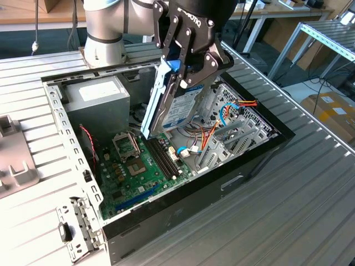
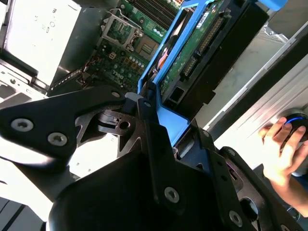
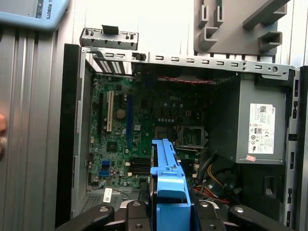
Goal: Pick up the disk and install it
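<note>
The disk (image 1: pixel 176 111), a flat drive with blue side rails, hangs tilted above the open computer case (image 1: pixel 60 119), its lower end over the motherboard (image 1: pixel 130 174). My gripper (image 1: pixel 185 71) is shut on the disk's upper end, with black fingers on both sides. In the second wrist view the disk (image 2: pixel 192 45) shows its green circuit side and blue rail, reaching away from the gripper (image 2: pixel 161 122). In the first wrist view the blue end of the disk (image 3: pixel 168 175) stands up from the gripper (image 3: pixel 168 216) over the case interior.
A grey power supply (image 1: pixel 97 95) fills the case's back corner. A metal drive cage (image 1: pixel 236 133) with orange and blue cables lies on the exterior view's right. A person's hand (image 2: pixel 281 149) rests on a device beside the case. A grey plastic part (image 1: pixel 14 160) lies on the table.
</note>
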Robot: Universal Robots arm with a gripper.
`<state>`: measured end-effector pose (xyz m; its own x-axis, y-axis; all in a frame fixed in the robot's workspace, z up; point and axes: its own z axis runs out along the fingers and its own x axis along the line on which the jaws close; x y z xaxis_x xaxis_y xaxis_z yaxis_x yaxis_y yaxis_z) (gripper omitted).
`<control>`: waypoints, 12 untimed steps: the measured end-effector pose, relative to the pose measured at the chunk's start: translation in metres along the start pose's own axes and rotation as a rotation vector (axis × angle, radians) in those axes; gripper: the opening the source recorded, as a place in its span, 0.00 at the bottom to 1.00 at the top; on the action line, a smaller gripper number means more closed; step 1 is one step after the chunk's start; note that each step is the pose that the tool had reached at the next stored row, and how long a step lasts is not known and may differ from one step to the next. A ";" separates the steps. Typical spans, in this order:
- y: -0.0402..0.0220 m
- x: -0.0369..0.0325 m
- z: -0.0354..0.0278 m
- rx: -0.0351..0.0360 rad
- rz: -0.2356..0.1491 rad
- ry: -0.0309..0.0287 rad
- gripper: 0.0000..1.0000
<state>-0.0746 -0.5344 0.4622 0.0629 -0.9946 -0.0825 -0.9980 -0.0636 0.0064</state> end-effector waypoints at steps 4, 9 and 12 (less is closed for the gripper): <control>-0.0035 0.0045 -0.0002 -0.0002 0.000 0.0000 0.37; -0.0076 0.0087 -0.0002 -0.0005 0.000 0.0000 0.37; -0.0109 0.0119 -0.0003 -0.0007 0.000 0.0000 0.37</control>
<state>-0.0629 -0.5456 0.4614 0.0627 -0.9946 -0.0825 -0.9980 -0.0635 0.0071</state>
